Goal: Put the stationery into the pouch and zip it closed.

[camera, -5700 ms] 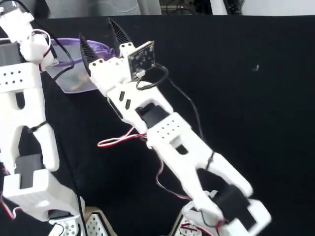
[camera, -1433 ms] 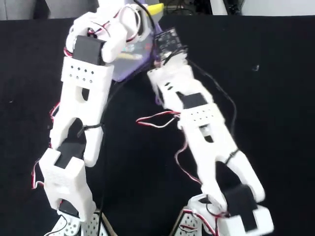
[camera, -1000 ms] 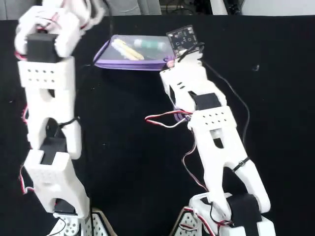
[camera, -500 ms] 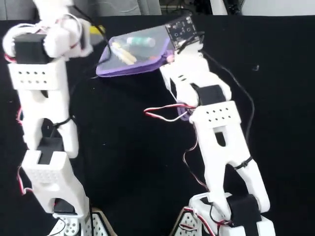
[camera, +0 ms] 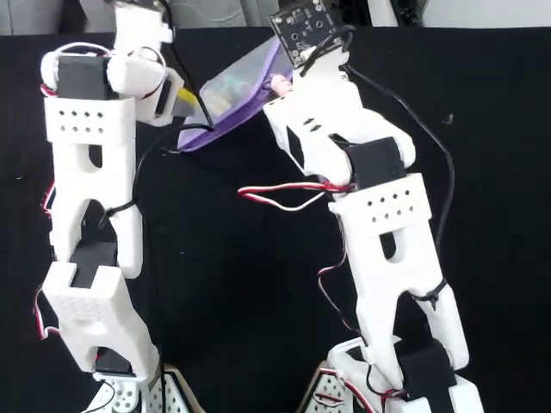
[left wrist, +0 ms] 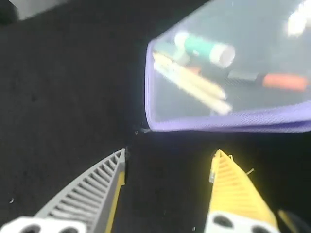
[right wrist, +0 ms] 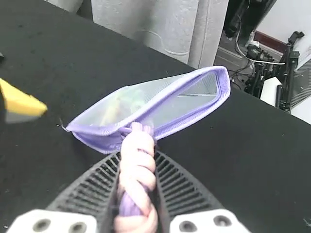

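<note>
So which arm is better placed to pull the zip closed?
Probably right: the right gripper is shut on the braided zip pull, while the left gripper is open just short of the pouch, holding nothing.

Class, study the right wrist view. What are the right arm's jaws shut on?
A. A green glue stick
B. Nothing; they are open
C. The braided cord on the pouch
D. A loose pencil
C: the right gripper has its jaws closed on the pink-and-purple braided cord, which joins the purple edge of the pouch.
</note>
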